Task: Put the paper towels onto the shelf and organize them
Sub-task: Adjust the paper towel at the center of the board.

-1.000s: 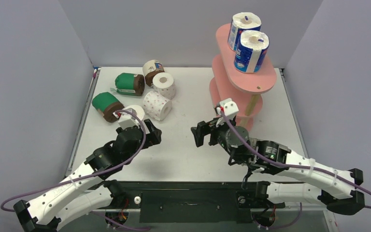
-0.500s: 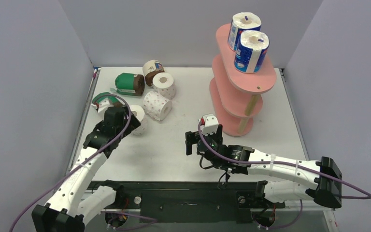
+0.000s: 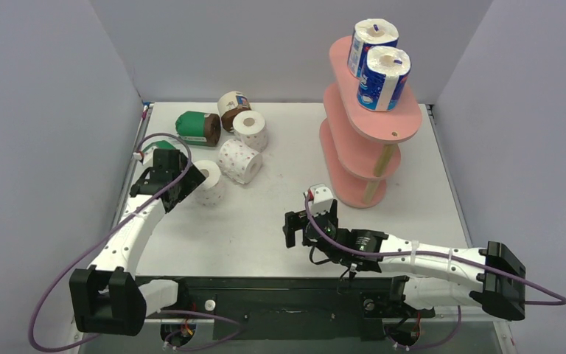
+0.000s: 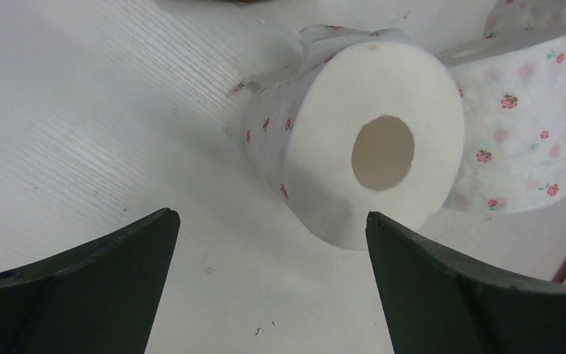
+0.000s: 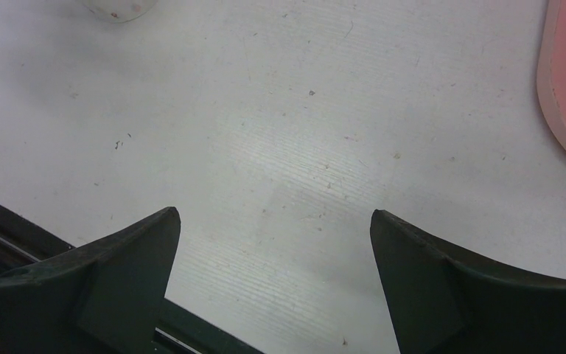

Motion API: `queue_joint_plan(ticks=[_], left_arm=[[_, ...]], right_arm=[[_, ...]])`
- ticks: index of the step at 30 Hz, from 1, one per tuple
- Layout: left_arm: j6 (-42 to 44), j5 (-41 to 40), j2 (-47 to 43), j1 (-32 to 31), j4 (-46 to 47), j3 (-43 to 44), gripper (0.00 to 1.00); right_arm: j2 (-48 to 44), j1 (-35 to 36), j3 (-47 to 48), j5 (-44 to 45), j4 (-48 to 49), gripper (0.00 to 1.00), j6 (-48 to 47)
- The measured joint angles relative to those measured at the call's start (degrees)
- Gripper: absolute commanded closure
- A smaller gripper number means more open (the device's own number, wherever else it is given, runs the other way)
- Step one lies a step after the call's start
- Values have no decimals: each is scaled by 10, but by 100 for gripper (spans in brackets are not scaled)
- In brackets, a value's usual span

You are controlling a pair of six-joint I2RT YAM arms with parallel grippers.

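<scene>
Left gripper (image 4: 269,215) gapes wide and empty, just short of a pink-dotted roll (image 4: 354,147) lying toward the tabletop's (image 3: 265,147) left edge; a second dotted roll (image 4: 523,140) sits just beside it; right gripper (image 5: 273,214) spread apart over bare tabletop at the near edge; shelf (image 3: 405,122) stands right, two blue-white rolls (image 3: 383,77) on top.

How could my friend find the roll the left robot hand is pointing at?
Find the white table, then the bunch of loose rolls on the side away from the pink shelf. The roll is the one nearest the front, just ahead of the open left gripper. Two neighbours share its pink dots, but only its hole faces that gripper.
</scene>
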Motion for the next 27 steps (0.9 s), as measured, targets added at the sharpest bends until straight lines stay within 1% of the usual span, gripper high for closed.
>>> queue_joint_plan(ticks=[3, 11, 17, 19, 24, 27], left_arm=[[-6, 7, 27, 6, 11, 0, 6], [-13, 9, 55, 14, 50, 0, 10], [-13, 11, 83, 17, 70, 0, 14], [-14, 12, 93, 17, 75, 0, 18], [-16, 15, 103, 17, 90, 0, 34], [-17, 22, 103, 17, 98, 0, 41]], right_arm=[[-20, 0, -9, -2, 4, 3, -4], [-79, 0, -50, 3, 13, 3, -9], [-101, 0, -68, 11, 12, 4, -9], [-107, 0, -69, 13, 12, 4, -9], [-125, 0, -69, 21, 11, 4, -6], [-136, 0, -71, 27, 11, 4, -4]])
